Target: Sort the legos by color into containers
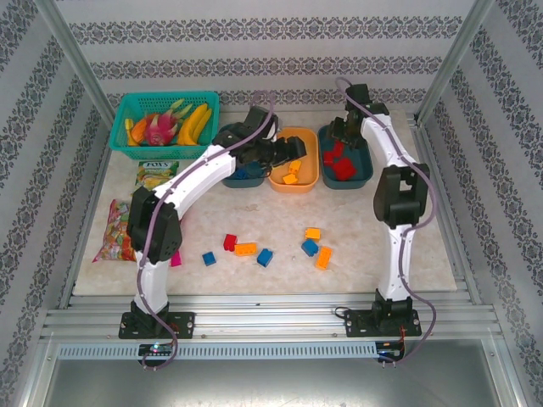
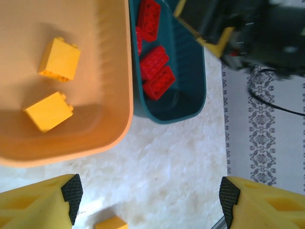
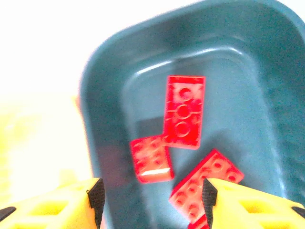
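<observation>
Seven or so legos (image 1: 265, 257) are loose on the counter (image 1: 254, 216), strung out in a band in front of the tubs with blue, red and orange all mixed. One red brick (image 1: 230, 242) is touching an orange brick (image 1: 245, 248). Over on the right a blue brick (image 1: 310, 248) sits just beside another orange one (image 1: 323, 258).

Already sorted: a few red bricks (image 3: 183, 112) in the right teal tub (image 1: 361, 174) and two yellow bricks (image 2: 59, 58) in the orange tub (image 1: 310, 182). The left teal tub (image 1: 246, 181) is mostly under the left arm, so I can't tell what's in it.

The left hand (image 2: 150, 195) hangs over the near edge of the orange tub with its fingers spread wide and nothing between them. The right hand (image 3: 152, 195) hovers above the red pile, also spread and empty. I'd say both are between picks.

What worries me:
- **Double grabs:** with the touching pairs, closing on one brick could drag or pinch its neighbour and carry the wrong colour along.
- **Drops near a rim:** the tubs sit side by side, so a brick let go close to a shared rim could hop next door.
- **Arm clearance:** the left arm is draped right over the left teal tub and could nudge it on the way down to the counter.

The mesh basket (image 1: 127, 140) of fruit and the snack packets (image 1: 157, 174) are off to the left, well apart from the bricks.
</observation>
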